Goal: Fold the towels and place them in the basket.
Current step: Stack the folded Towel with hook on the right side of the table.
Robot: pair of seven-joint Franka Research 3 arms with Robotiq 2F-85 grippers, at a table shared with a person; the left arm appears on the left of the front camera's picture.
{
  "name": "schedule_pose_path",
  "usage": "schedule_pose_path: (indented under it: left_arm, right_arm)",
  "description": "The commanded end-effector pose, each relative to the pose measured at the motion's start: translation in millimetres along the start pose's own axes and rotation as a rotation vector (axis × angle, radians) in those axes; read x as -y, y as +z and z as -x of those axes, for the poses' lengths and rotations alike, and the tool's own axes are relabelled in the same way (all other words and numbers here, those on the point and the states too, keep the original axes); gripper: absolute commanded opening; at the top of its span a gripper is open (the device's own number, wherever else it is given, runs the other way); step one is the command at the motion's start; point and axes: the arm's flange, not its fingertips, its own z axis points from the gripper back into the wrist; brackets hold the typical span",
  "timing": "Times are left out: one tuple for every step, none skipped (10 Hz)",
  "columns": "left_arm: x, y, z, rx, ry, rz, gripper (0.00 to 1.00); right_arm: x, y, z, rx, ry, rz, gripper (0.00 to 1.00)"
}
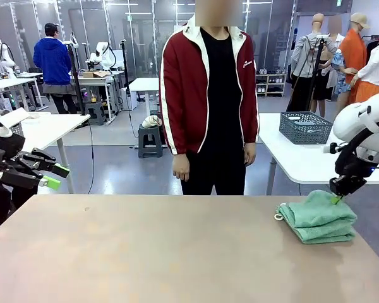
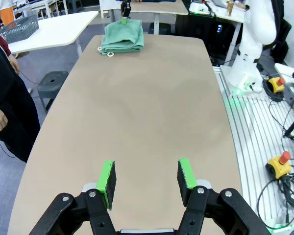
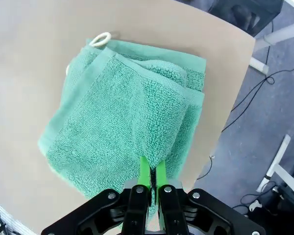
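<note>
Left black two-finger gripper with green pads [image 1: 52, 177] hangs off the table's left edge, jaws spread, empty. Person stands mid-far side, hands down. Folded mint-green terry towels [image 1: 318, 218] lie at the beige table's [image 1: 145, 252] right end; right gripper [image 3: 151, 172] pinches a raised ridge of the top layer. Risk: lifting by that thin pinch could unfold the stack or drag it off the near edge. Dark grey mesh basket [image 1: 305, 127] sits on a separate white table behind.

Table [image 1: 145, 252]: beige, smooth top with rounded corners. Contents: one stack of folded mint-green towels [image 1: 317, 218], pale corner loop [image 1: 279, 217] showing, near the robot's right edge.
</note>
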Motion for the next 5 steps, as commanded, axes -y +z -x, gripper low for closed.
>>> schedule_pose_path:
  left_arm:
    - [0, 0, -2, 0.017, -0.009, -0.008, 0.65]
    - [0, 0, -2, 0.017, -0.009, -0.008, 0.65]
    - [0, 0, -2, 0.017, -0.009, -0.008, 0.65]
    - [0, 0, -2, 0.017, -0.009, -0.008, 0.65]
    - [0, 0, -2, 0.017, -0.009, -0.008, 0.65]
  right_arm:
    - [7, 1, -6, 0.015, 0.020, -0.043, 0.25]
    - [8, 4, -5, 0.007, 0.016, -0.048, 0.25]
    - [8, 6, -5, -0.001, 0.016, -0.051, 0.44]
    - [7, 11, -5, -0.013, 0.024, -0.049, 0.26]
    - [2, 22, -5, -0.027, 0.037, -0.044, 0.64]
